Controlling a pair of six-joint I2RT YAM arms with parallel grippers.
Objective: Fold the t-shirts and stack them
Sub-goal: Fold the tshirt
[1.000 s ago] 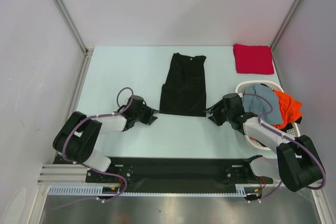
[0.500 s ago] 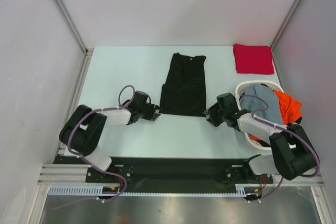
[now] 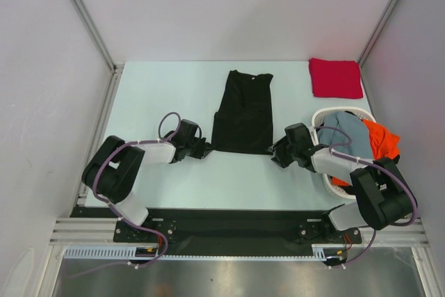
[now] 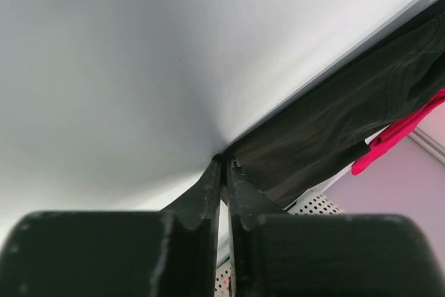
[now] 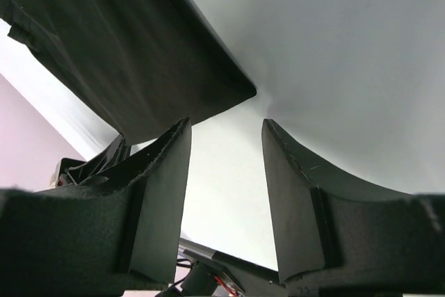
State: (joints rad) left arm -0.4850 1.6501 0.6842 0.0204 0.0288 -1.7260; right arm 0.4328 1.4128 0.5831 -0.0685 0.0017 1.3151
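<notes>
A black t-shirt (image 3: 243, 112), folded into a long strip, lies mid-table with its hem toward me. My left gripper (image 3: 206, 149) rests low at the hem's near-left corner. In the left wrist view the fingers (image 4: 208, 193) are pinched together on that corner of the black cloth (image 4: 327, 123). My right gripper (image 3: 274, 152) is open at the near-right corner. That corner of the shirt (image 5: 118, 46) ends just ahead of its right finger, with bare table between the fingertips (image 5: 226, 124). A folded red t-shirt (image 3: 335, 78) lies at the back right. Grey-blue (image 3: 345, 130) and orange (image 3: 382, 140) t-shirts fill the basket.
The white perforated basket (image 3: 327, 114) stands at the right edge, right beside my right arm. Walls with metal posts enclose the table on the left, back and right. The black base rail (image 3: 222, 231) runs along the near edge.
My left gripper has closed on the shirt's near-left corner. My right gripper has come down a little; the shirts have not moved.
</notes>
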